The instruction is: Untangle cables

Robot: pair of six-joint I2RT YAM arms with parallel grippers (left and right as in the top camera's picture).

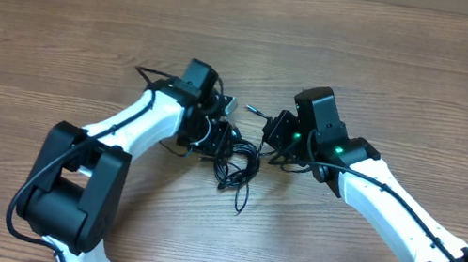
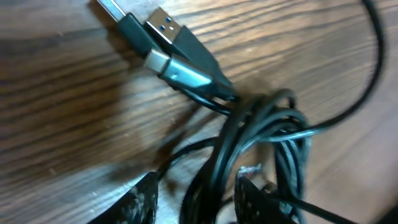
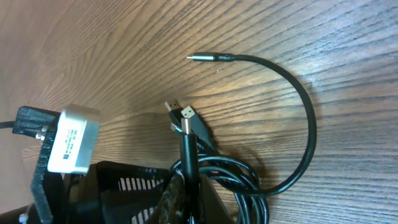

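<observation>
The cables (image 1: 239, 159) are thin black cords bunched in a tangle at the table's middle, between my two grippers. In the left wrist view, three plug ends (image 2: 166, 45) lie together above the knot (image 2: 264, 127). My left gripper (image 2: 199, 177) is open, and a few strands run loose between its fingers (image 2: 142, 202). My right gripper (image 3: 189, 180) is shut on one cable just behind its plug (image 3: 185, 118). Another cable (image 3: 309, 127) arcs away to a silver tip (image 3: 202, 57). In the overhead view the left gripper (image 1: 216, 126) and the right gripper (image 1: 273, 139) face each other closely.
The left arm's black head with a white labelled block (image 3: 71, 143) sits right beside the right fingers. One loop of cord trails toward the front. Bare wooden table (image 1: 398, 63) surrounds the tangle.
</observation>
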